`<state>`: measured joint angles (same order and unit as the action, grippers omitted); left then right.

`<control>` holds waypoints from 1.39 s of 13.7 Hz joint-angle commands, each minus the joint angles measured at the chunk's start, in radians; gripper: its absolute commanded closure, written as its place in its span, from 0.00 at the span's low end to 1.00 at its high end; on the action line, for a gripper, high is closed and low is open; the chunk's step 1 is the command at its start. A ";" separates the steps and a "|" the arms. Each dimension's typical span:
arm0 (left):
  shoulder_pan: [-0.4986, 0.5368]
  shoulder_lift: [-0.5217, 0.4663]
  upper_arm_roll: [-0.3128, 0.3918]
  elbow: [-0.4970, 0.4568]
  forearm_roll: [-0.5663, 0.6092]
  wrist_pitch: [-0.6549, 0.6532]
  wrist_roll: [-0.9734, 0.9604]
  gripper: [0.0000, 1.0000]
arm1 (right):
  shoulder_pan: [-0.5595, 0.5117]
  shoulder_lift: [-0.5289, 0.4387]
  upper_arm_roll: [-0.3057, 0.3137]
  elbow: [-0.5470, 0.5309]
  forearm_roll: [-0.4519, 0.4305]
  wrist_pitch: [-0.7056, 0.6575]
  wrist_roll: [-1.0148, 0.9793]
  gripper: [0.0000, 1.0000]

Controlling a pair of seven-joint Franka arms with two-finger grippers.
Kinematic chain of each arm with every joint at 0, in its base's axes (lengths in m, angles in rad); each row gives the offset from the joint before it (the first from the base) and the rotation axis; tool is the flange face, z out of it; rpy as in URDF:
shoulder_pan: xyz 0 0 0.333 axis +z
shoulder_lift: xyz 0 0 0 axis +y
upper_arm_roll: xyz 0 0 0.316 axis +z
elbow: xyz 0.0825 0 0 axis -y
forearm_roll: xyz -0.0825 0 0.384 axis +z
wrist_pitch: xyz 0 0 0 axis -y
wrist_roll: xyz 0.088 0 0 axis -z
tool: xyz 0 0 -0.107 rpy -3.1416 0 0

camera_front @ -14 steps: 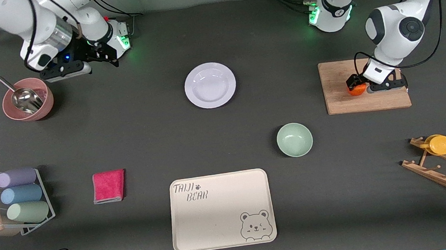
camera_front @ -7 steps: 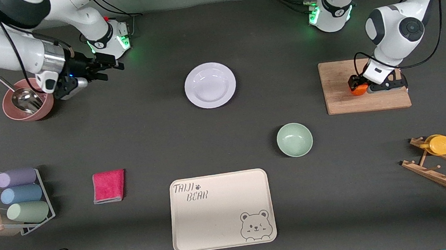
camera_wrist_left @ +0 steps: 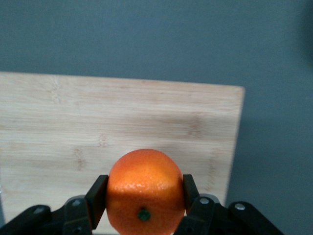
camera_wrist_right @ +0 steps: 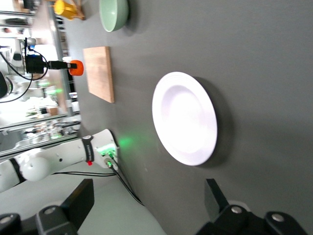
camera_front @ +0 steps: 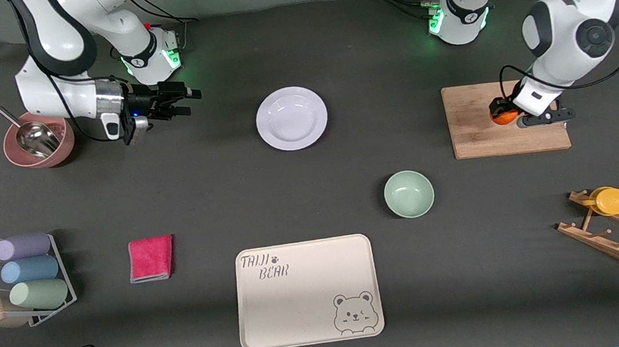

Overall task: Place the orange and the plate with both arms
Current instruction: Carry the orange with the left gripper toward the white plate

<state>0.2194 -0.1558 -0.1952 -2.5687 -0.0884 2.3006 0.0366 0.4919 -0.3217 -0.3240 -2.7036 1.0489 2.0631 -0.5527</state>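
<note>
The orange (camera_front: 505, 118) is gripped between my left gripper's (camera_front: 501, 113) fingers, just above the wooden cutting board (camera_front: 478, 138) at the left arm's end of the table. The left wrist view shows the orange (camera_wrist_left: 145, 181) filling the shut gripper (camera_wrist_left: 143, 191) with the board (camera_wrist_left: 98, 117) below. The white plate (camera_front: 291, 118) lies empty mid-table, nearer the robots' bases. My right gripper (camera_front: 190, 102) is open and empty, held sideways over the table between the pink bowl and the plate, fingers pointing at the plate. The right wrist view shows the plate (camera_wrist_right: 185, 117) ahead of the open gripper (camera_wrist_right: 146, 196).
A pale green bowl (camera_front: 409, 193) and a cream bear tray (camera_front: 307, 291) lie nearer the front camera than the plate. A pink bowl with a metal scoop (camera_front: 39, 145), a red cloth (camera_front: 151, 258), a cup rack (camera_front: 21, 278) and a wooden rack with a yellow mug (camera_front: 611, 201) stand around.
My right gripper swung from above the pink bowl toward the plate and turned sideways. My left gripper, shut on the orange, rose slightly off the board.
</note>
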 commanded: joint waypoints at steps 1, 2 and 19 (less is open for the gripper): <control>-0.057 -0.014 0.002 0.158 -0.040 -0.188 -0.009 1.00 | 0.001 0.152 -0.013 0.004 0.167 0.003 -0.262 0.00; -0.081 -0.016 0.002 0.197 -0.043 -0.217 -0.014 1.00 | 0.001 0.202 -0.015 0.004 0.213 0.000 -0.341 0.00; -0.798 0.375 -0.142 0.685 -0.022 -0.198 -1.248 1.00 | 0.002 0.676 -0.029 0.010 0.588 -0.228 -0.839 0.00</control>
<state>-0.5460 0.1959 -0.3535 -1.9212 -0.1455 2.0978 -1.1178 0.4909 0.3272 -0.3469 -2.7045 1.6110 1.8563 -1.3610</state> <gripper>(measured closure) 0.335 0.000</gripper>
